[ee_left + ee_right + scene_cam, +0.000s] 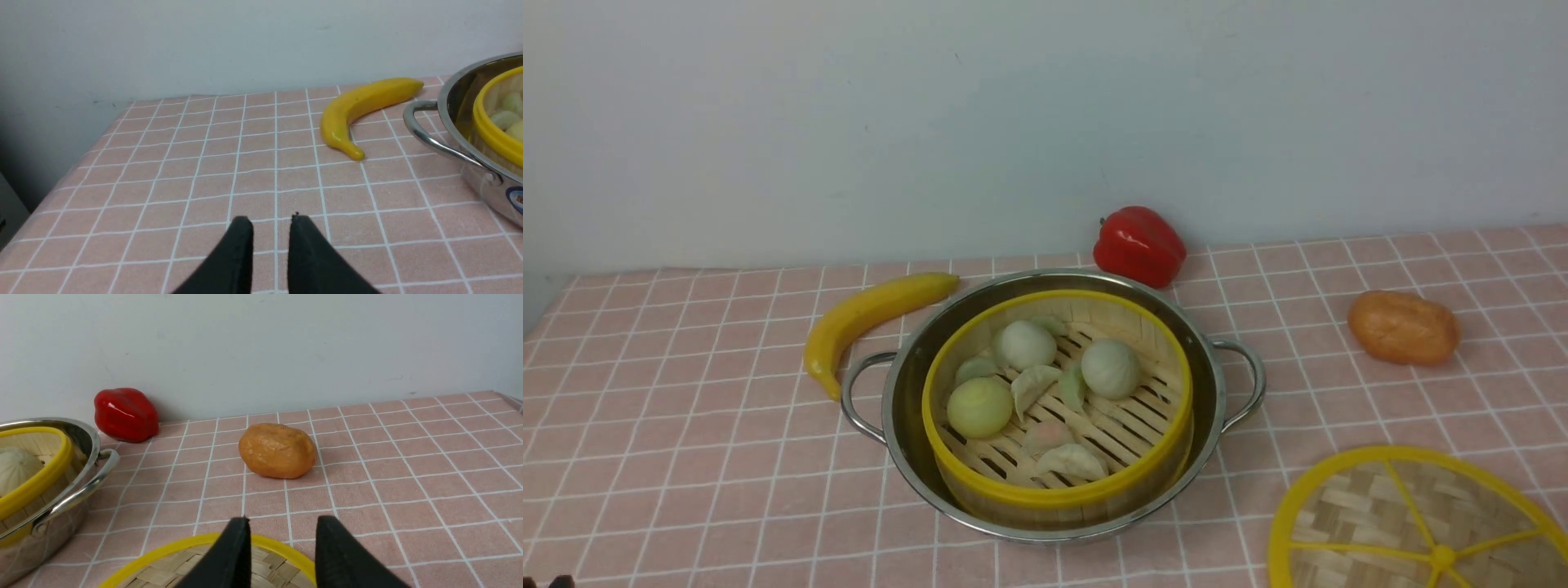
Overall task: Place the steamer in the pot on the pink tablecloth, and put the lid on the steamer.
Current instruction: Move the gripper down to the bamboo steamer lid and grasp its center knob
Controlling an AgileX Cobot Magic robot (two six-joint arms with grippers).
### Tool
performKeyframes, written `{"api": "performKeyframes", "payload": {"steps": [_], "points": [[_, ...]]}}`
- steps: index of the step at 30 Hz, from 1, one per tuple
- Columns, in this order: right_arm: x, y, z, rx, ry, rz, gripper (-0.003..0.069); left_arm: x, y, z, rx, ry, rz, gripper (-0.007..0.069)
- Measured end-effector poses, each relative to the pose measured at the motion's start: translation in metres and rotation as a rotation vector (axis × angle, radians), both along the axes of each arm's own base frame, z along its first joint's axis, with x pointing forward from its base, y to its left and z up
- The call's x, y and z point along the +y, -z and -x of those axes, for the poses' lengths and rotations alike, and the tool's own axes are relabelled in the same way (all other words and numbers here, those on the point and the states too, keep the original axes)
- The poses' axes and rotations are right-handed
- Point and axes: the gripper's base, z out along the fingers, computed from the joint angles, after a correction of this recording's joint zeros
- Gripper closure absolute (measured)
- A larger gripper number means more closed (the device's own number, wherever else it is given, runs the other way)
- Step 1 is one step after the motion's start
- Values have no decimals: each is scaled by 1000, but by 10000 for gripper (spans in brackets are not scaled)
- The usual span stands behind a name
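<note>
Lid point(163, 571): flat, just beneath right tool point(282, 518), which is spread and empty; pinch yellow rim squarely, lift level toward steamer point(1131, 420).

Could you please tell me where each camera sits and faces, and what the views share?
Front view: between the arms, facing the wall; steamer in pot on the pink tablecloth, lid near right; no arm clearly visible.
Left wrist view: on the left arm, looking past the open left gripper toward the banana.
Right wrist view: above the lid, past the open right gripper toward potato and red pepper.
All three share pot and steamer.
</note>
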Motion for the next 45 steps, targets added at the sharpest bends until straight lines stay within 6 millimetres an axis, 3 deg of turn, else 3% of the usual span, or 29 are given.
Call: {"api": "performKeyframes", "payload": {"steps": [13,45], "points": [[0,0,0,0,0,0,416,-5,2,1,14,99,11,487],[0,0,0,0,0,0,416,2,4,2,23,-13,129,436]]}}
